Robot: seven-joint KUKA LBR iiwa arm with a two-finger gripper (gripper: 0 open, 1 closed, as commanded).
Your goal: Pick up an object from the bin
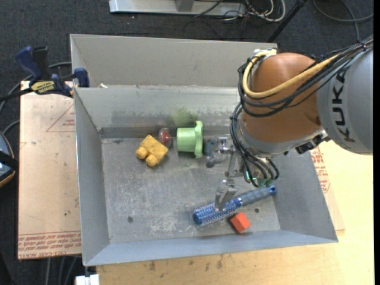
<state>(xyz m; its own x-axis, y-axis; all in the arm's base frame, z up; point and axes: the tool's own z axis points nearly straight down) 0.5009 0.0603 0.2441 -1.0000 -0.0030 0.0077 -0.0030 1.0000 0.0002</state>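
Blue-bristled brush [246, 199] lay slantwise near the bin's [89, 177] front edge, an orange block [239, 222] just beside it, the gripper [225, 196] low over its middle, open or closed I could not tell, with bare floor leftward to the wall.

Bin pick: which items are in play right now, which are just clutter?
In play: gripper, over the blue brush.
Clutter: orange block beside the brush, green spool, yellow toy, small red ball.
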